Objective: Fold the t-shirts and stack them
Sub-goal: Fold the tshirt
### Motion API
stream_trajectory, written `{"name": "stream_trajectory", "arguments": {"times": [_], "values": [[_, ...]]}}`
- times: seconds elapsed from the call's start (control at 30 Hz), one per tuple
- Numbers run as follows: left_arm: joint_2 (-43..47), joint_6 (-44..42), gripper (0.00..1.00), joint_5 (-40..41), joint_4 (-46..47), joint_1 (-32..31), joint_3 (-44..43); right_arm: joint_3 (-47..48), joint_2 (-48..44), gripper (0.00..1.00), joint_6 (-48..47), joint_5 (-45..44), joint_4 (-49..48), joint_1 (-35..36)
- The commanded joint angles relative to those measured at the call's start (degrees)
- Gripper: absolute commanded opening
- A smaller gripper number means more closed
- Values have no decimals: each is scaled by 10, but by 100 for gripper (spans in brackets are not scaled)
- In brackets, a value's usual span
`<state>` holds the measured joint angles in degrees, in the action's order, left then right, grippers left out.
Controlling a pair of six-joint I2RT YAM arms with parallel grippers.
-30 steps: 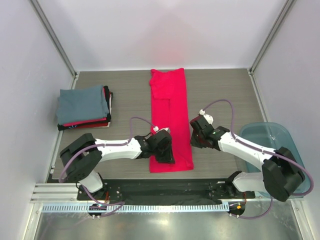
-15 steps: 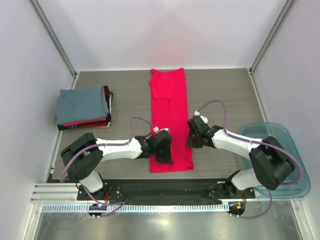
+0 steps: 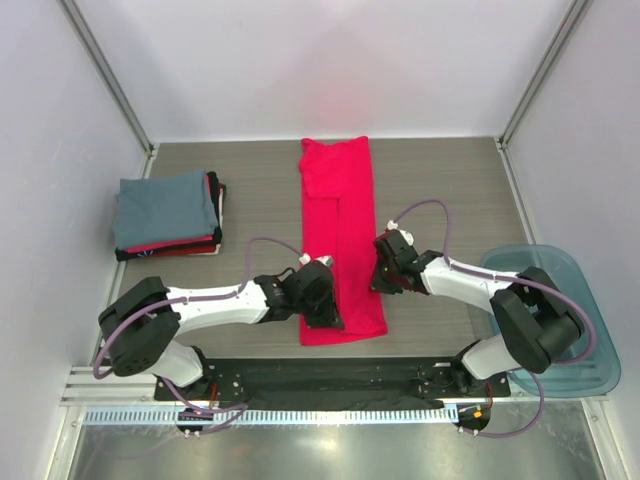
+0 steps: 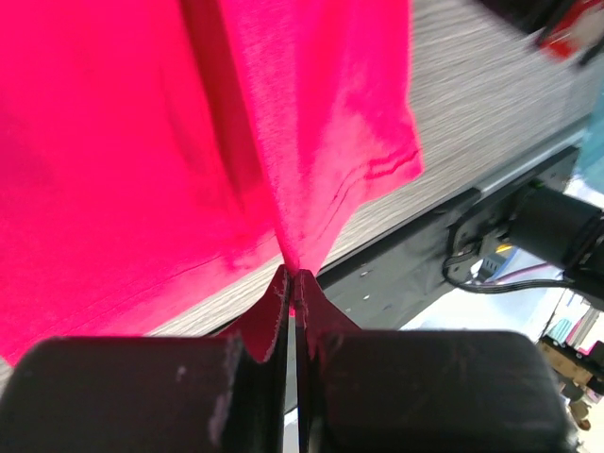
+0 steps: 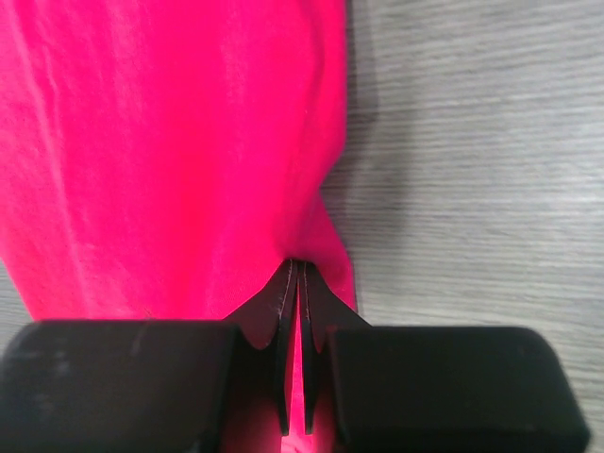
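Since the earlier frame the right claw (image 3: 381, 272) has come down a little at the right edge of the shirt (image 3: 340, 210); the left claw (image 3: 322, 310) has risen slightly. Both are pinched tight on cloth, the left by the near hem, the right on the side fold a little farther up. The shirt lies as a narrow strip, its long axis running away from the bases and its far end well beyond both claws. Judgement: the fold carries the near end forward along that axis, and the room ahead is open. The stack (image 3: 168, 215) sits far left, nearer the left arm.
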<state>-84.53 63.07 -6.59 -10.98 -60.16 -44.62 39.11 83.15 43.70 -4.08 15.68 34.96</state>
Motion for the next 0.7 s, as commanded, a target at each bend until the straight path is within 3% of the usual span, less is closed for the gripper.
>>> {"name": "stream_trajectory", "arguments": {"times": [0.0, 0.43, 0.53, 0.67], "values": [[0, 14, 0, -36, 17, -3, 20, -13, 26, 9, -8, -12, 8, -6], [-18, 5, 15, -33, 34, -3, 39, -36, -76, 12, 15, 1, 96, 6], [-22, -7, 22, -25, 18, -3, 23, -47, -109, 18, 16, -3, 118, 12], [3, -22, 39, -14, -7, -3, 10, -54, -169, 35, 17, -1, 140, 13]]}}
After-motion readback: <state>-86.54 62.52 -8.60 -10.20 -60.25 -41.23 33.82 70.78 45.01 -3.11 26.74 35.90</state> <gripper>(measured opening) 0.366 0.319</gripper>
